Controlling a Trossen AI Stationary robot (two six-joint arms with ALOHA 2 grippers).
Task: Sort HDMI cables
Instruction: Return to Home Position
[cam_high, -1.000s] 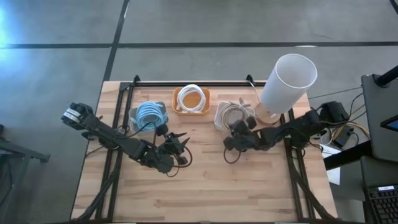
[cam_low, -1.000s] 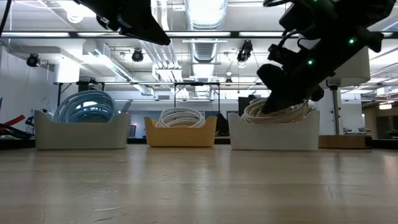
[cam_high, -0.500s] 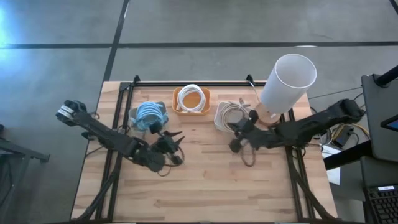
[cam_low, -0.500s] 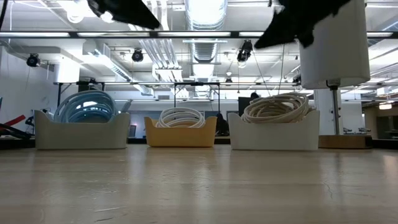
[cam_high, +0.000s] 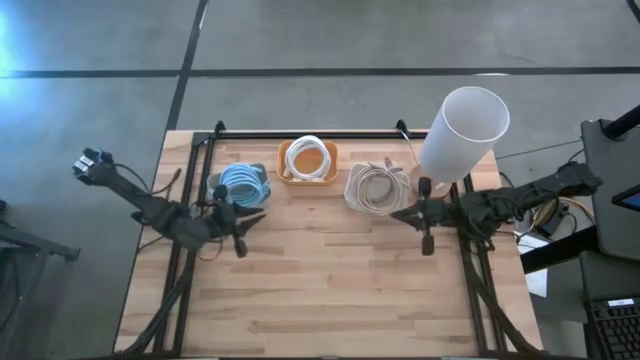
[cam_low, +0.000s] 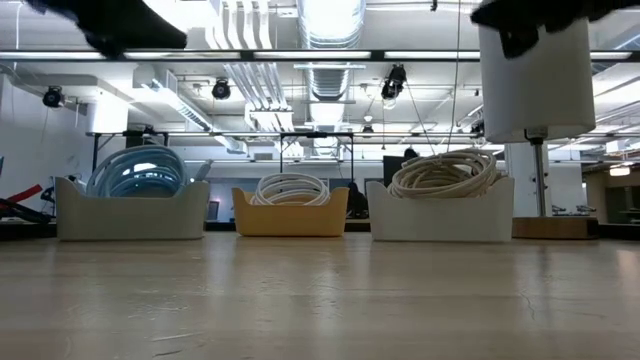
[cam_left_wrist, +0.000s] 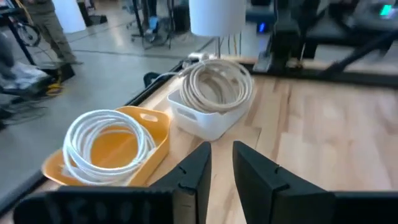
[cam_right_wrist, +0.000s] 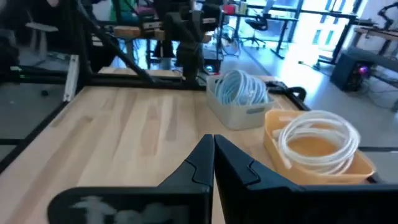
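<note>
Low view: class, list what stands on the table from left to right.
From the left: pale bin of light blue coils → orange bin of white coils → white bin of beige coils → white cylinder.

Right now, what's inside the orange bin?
White HDMI cables, wound in a round coil, fill the orange bin. Its orange floor shows through the coil's centre; how many are stacked beneath the top loops is hidden.

The white cables (cam_high: 307, 158) lie in a flat round coil inside the orange bin (cam_high: 283, 172). Just left of it, the light blue cables (cam_high: 242, 183) sit heaped in a pale bin (cam_low: 130, 222). Just right of it, the beige cables (cam_high: 378, 188) are piled above the white bin (cam_low: 440, 222) rim.
</note>
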